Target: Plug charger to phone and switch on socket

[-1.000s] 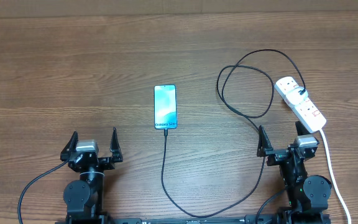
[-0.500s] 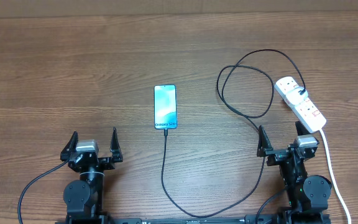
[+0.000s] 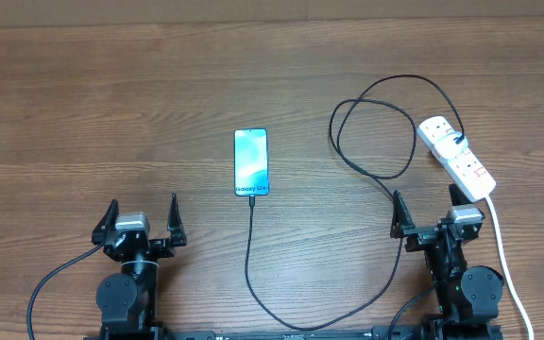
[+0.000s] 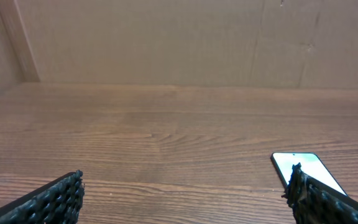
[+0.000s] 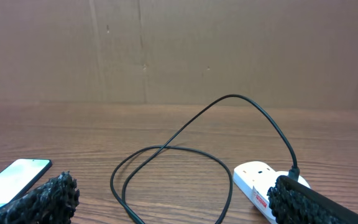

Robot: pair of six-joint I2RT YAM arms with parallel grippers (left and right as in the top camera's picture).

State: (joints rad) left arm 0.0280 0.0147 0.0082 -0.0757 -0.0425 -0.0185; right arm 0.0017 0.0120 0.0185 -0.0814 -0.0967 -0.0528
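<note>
While both arms sit folded at the near table edge, you see the left gripper (image 3: 144,203) and right gripper (image 3: 425,200) spread wide and empty. The phone (image 3: 251,161) lies centrally, with the charger (image 3: 249,255) meeting its near end. The socket (image 3: 456,158) lies beyond the right gripper.

Wooden table (image 3: 83,94) with phone (image 3: 251,161), looped charger (image 3: 248,246) and white socket (image 3: 456,158)

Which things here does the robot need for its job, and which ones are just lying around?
Needed for the job:
the phone
the charger, already at the phone's end
the socket

Just there, not part of the job:
the wooden table
the cardboard wall behind it
</note>
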